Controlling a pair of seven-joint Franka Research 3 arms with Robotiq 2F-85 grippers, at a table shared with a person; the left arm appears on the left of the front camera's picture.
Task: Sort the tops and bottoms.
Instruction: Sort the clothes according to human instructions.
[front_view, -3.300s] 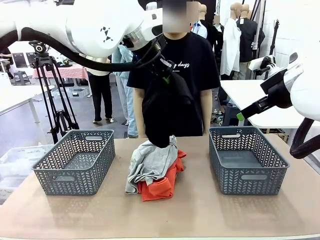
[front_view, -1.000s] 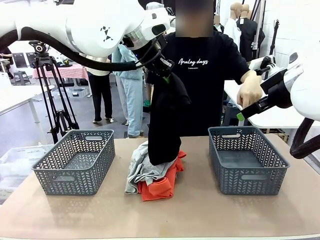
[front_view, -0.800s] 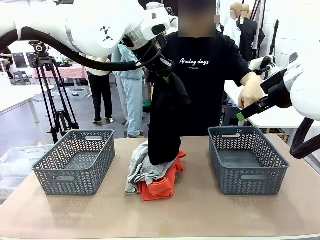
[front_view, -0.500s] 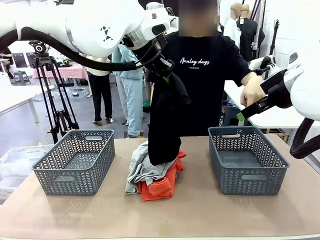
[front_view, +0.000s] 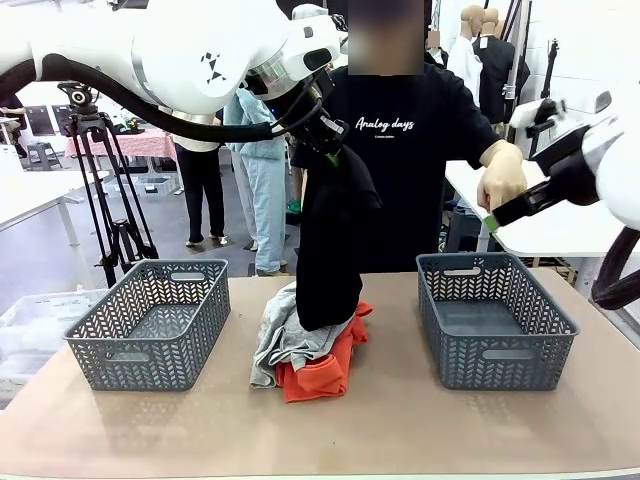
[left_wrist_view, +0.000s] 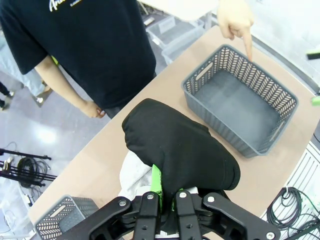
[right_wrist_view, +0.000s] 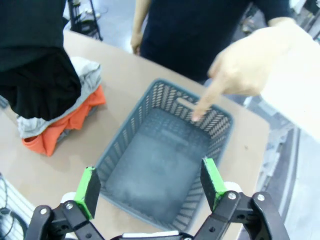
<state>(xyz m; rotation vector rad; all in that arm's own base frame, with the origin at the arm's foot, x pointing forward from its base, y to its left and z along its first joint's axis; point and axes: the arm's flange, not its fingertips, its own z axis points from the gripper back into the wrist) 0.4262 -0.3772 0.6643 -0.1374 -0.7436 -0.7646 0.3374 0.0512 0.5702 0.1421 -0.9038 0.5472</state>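
Claw of left arm (front_view: 335, 152) raised, clamped on hanging black bottoms (front_view: 330, 250), right claw (right_wrist_view: 150, 177) spread empty, facing basket (right_wrist_view: 125, 145).

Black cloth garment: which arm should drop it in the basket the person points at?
Left. The left end effector is shut on the plain black soft cloth garment; the right end effector hovers open, empty, above that grey lattice plastic basket.

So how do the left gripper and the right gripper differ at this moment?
The left gripper is shut on the black garment; the right gripper is open and holds nothing. The left gripper hangs above the pile of clothes; the right gripper is above the right basket, near the person's pointing hand. Both are raised off the table.
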